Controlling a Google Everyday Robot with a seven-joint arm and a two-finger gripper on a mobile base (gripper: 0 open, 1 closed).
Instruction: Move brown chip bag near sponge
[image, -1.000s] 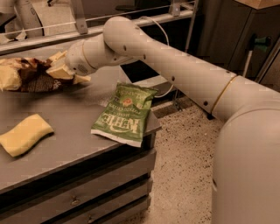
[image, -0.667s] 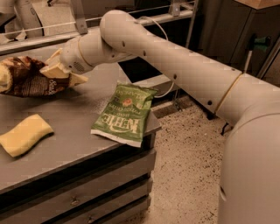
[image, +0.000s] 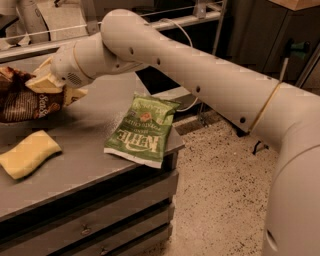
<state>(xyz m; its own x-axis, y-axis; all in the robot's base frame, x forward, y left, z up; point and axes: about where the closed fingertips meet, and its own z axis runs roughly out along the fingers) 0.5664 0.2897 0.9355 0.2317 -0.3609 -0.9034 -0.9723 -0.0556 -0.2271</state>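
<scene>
The gripper (image: 56, 89), at far left, has its fingers clenched on the crinkly dark brown foil chip bag (image: 24, 102), held just behind the pale yellow wavy-edged sponge (image: 27, 152). Lower it gently onto the grey surface (image: 85, 145) beside the sponge, not on top, before releasing.

White tubular arm (image: 200, 75) with tan joint bands (image: 263, 107) ends in cream fingers (image: 42, 82) upper-left.

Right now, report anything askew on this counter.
The flat green chip bag lies skewed, its corner overhanging the edge of the grey counter. The end effector grips the crinkly brown foil bag at far left.
</scene>
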